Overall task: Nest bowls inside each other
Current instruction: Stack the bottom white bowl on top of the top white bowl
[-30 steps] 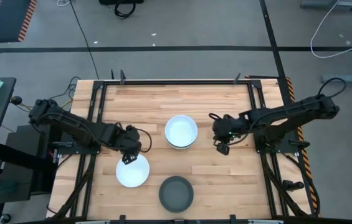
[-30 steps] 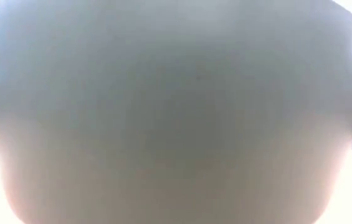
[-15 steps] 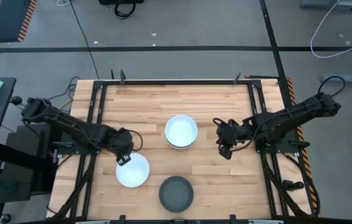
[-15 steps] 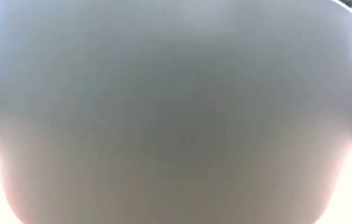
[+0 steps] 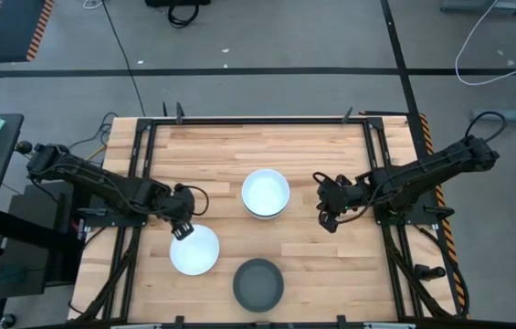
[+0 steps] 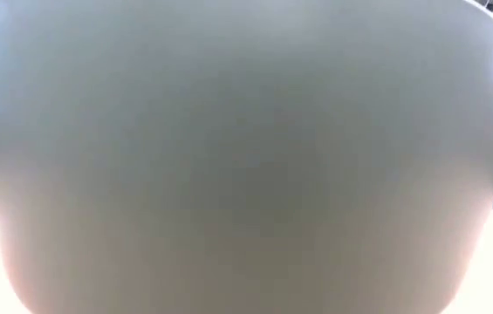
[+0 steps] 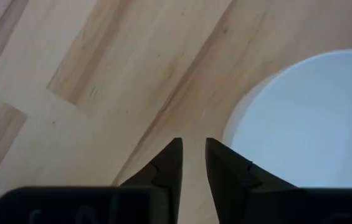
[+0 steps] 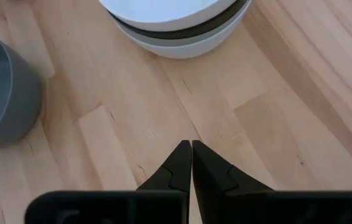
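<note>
White on top, the stack (image 5: 266,193) at mid-tabletop (image 5: 203,146) shows a white bowl over a dark one over a pale one in the right wrist view, so nesting here looks partly done. How many bowls it counts I cannot tell. A lone white bowl (image 5: 194,249) sits toward the near left edge and a grey bowl (image 5: 258,283) near the front centre, both apart from the stack. I judge these two are what is left to nest. The low view is filled by a blurred grey surface, probably the grey bowl's wall right at the lens.

The left gripper (image 5: 183,228) sits low at the far rim of the lone white bowl. In its wrist view the tips are parted by a narrow gap over bare wood, with the rim just beside one finger (image 7: 225,171); it grips nothing. That placement suits either a rim pinch about to start or a release just made; which, I cannot tell.

The right gripper (image 5: 329,217) waits to the right of the stack, tips closed together and empty above the wood.
</note>
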Controlling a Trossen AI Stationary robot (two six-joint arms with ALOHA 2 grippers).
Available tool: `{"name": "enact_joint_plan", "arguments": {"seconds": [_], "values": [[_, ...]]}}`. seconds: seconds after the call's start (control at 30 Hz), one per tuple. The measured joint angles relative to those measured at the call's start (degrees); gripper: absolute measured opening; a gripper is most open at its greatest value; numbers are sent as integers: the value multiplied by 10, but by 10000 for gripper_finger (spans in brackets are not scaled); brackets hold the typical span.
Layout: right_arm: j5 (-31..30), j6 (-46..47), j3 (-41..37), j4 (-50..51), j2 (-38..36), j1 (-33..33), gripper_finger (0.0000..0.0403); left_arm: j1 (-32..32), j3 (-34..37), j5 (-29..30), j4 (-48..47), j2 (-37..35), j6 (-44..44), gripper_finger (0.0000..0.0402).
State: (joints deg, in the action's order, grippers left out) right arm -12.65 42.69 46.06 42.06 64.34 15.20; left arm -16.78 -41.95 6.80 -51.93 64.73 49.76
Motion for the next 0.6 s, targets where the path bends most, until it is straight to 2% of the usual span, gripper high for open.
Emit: {"name": "enact_joint_plan", "arguments": {"seconds": [0.2,0.6], "values": [[-8,13,0,1,0,15,22,-3,0,-12,23,0,21,91],[-25,39,0,1,0,33,22,-18,0,-15,24,0,30,86]]}}
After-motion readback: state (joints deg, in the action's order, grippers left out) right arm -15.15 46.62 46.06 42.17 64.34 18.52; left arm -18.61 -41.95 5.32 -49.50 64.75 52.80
